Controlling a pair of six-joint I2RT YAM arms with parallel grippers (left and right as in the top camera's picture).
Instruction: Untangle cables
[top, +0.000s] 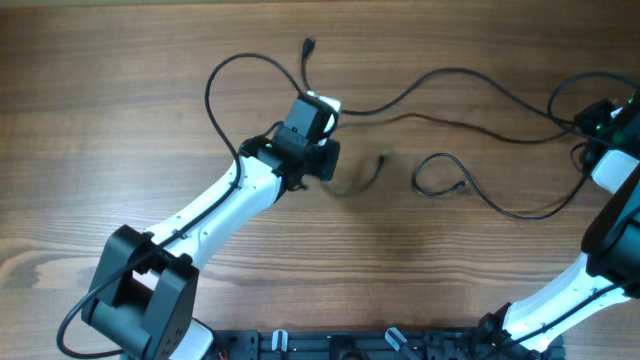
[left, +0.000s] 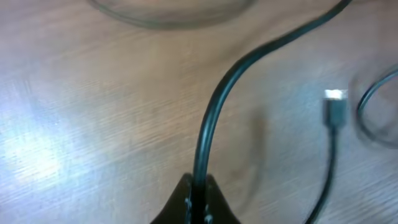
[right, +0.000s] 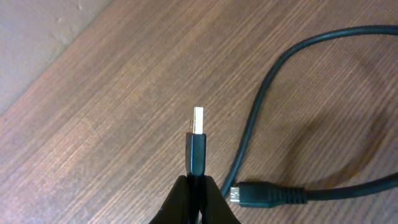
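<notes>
We find the cables (top: 450, 72) lying on the table (top: 120, 120) between the two arms. The left gripper (left: 196, 198) holds one near the middle, the right gripper (right: 198, 194) a plug (right: 198, 146) at the right edge. Between them lies a small loop (top: 440, 158), nearer the arm bases.

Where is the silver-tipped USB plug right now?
Right wrist view, centre: the USB plug is pinched in the right gripper, with a smaller plug lying on the table just beside it.
</notes>
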